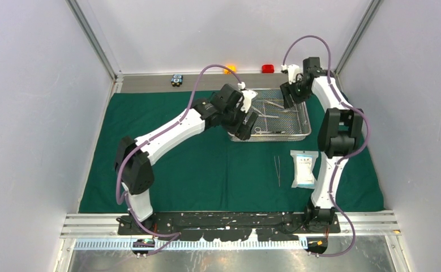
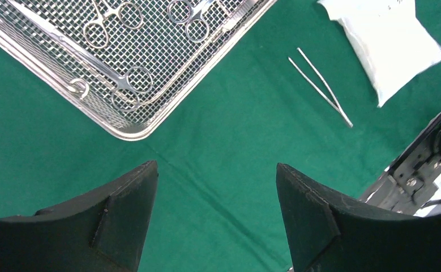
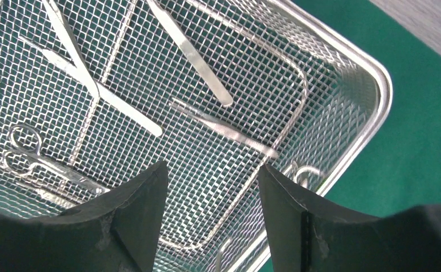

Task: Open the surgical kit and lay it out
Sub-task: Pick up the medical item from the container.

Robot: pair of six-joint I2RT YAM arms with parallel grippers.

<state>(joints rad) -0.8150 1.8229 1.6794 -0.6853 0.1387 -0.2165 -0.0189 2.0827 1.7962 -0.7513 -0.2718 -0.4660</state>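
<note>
Between pale walls [image 1: 37,113] a dark green cloth [image 1: 206,164] lies spread flat over the table. At its far right sits the mesh tray [image 1: 274,138] with steel instruments [image 1: 266,131] inside. Tweezers [image 1: 277,170] and a white packet [image 1: 304,168] lie on the cloth just nearer. At the tray's left end hangs the left gripper [image 2: 215,170], and over its right end the right gripper [image 3: 212,173], both with jaws apart and empty. An orange block [image 1: 230,69], red block [image 1: 268,68] and black-blue block [image 1: 176,80] sit on the grey strip [image 1: 144,83] behind.

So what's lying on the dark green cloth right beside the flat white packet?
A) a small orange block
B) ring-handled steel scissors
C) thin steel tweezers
C: the thin steel tweezers lie on the dark green cloth next to the flat white packet.
</note>
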